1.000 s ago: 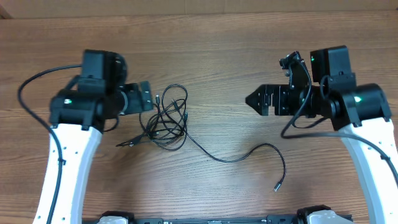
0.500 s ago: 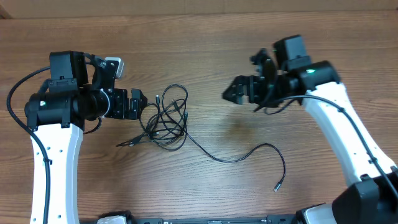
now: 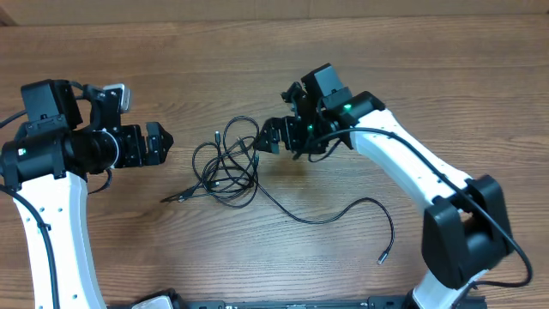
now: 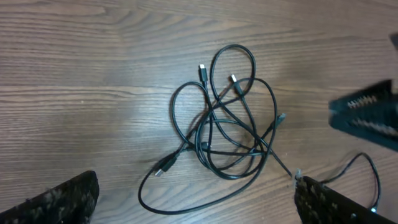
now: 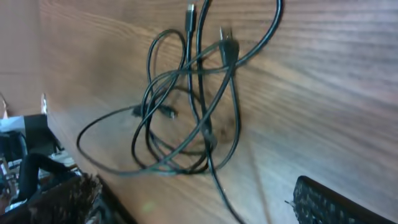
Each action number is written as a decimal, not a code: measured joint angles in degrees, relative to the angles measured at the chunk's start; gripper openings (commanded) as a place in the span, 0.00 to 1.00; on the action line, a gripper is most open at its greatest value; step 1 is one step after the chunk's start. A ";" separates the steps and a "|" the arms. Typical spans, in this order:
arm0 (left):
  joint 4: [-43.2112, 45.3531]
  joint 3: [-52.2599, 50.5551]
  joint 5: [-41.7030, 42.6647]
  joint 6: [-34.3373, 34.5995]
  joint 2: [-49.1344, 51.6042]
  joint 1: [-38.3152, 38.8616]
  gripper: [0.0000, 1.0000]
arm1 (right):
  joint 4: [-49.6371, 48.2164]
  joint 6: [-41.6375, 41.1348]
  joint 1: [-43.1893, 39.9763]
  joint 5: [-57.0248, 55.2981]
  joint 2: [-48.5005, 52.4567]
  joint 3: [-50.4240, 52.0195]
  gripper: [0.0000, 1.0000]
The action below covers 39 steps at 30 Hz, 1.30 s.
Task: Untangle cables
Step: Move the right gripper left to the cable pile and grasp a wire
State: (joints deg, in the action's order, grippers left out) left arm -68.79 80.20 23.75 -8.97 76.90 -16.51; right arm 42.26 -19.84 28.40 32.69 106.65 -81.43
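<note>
The left gripper (image 3: 161, 140) has backed off leftward, jaws apart and empty. The cables (image 3: 225, 165) lie tangled mid-scene (one tail trails right). The right gripper (image 3: 268, 137), jaws likewise apart, has swung in just beside them, probably to make the first pick.

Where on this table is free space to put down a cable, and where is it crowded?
Bare wood lies along the far edge of the table, behind the cables, and near the front, between the left arm and the loose cable end. It is crowded in the middle: the left gripper and right gripper flank the tangle.
</note>
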 measured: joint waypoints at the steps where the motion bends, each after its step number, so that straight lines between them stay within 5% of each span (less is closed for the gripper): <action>1: -0.15 0.00 0.09 0.00 0.00 0.00 1.00 | -0.94 -0.22 0.09 0.02 0.50 0.00 1.00; 20: -0.31 -0.02 0.31 0.00 0.00 0.00 1.00 | -14.62 -7.39 5.68 0.09 9.94 0.00 1.00; 31: -0.28 0.00 0.31 0.00 0.00 0.00 1.00 | -18.03 -8.57 6.12 -0.20 14.16 -0.02 0.64; 37: -0.31 0.00 0.31 0.00 0.00 0.00 1.00 | -19.74 -8.66 5.25 -0.15 14.16 -0.02 0.25; 39: -0.28 0.00 0.28 0.00 0.00 0.00 1.00 | -20.39 -8.52 4.85 0.26 14.16 -0.02 0.04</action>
State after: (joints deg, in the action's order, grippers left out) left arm -69.08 80.20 24.03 -8.97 76.90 -16.51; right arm 21.87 -28.36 33.26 32.95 120.81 -81.45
